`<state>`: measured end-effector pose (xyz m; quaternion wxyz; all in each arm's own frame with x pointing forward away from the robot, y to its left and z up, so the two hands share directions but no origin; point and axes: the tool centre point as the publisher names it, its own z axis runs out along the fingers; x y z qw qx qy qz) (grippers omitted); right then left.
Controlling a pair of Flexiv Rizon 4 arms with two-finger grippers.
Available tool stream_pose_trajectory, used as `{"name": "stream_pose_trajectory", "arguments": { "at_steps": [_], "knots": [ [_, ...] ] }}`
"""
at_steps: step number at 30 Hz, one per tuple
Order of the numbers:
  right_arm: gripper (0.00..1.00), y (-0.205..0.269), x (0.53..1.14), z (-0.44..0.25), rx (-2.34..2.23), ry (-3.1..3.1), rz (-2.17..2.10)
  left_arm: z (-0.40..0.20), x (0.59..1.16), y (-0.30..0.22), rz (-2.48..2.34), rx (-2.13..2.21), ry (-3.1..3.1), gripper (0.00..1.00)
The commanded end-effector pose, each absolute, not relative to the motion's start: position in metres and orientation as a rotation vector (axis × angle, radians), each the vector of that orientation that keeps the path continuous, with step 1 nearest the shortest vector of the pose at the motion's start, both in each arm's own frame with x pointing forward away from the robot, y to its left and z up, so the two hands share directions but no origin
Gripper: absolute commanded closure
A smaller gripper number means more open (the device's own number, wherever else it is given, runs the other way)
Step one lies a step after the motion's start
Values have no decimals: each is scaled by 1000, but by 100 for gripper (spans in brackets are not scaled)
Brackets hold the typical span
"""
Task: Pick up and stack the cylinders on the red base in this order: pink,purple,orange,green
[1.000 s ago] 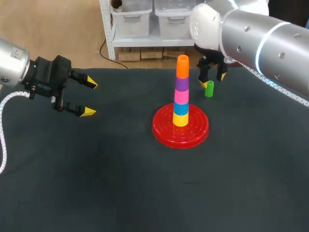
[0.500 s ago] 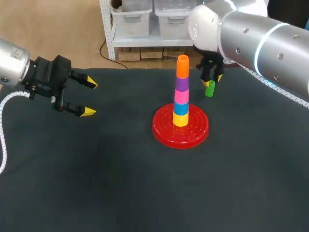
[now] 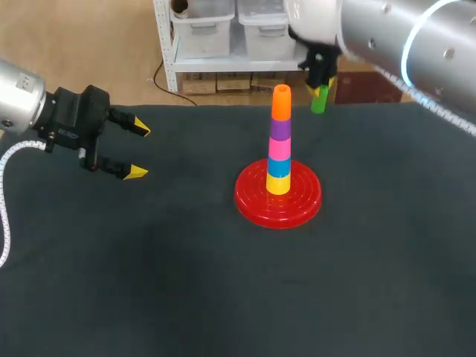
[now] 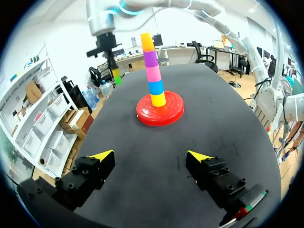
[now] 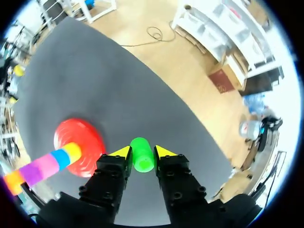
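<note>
Table, dark grey cloth top, matte, yellow cylinder, upright, right of the table's middle toward its far edge, blue cylinder, upright, seated directly on the yellow one, touching.

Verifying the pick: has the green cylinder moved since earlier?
Yes. The green cylinder rose off the table in the right gripper, now level with the orange cylinder.

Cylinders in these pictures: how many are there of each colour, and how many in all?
yellow cylinder: 1
blue cylinder: 1
pink cylinder: 1
purple cylinder: 1
orange cylinder: 1
green cylinder: 1, held in the air between the right arm's fingers
Total: 6 cylinders, 5 of them stacked on the red base.
</note>
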<state>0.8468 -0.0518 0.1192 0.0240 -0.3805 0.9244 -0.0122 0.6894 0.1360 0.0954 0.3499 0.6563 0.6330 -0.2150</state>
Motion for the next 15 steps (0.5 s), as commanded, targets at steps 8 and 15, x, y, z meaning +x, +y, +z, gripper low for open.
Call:
{"name": "stream_pose_trajectory", "arguments": {
  "at_steps": [8, 15],
  "knots": [
    [100, -26, 734, 265, -1352, 2554, -91, 95, 688, 136, -554, 1697, 1636, 0],
    [100, -5, 694, 298, -1404, 2499, -103, 95, 688, 136, -554, 1697, 1636, 0]
  ]
}}
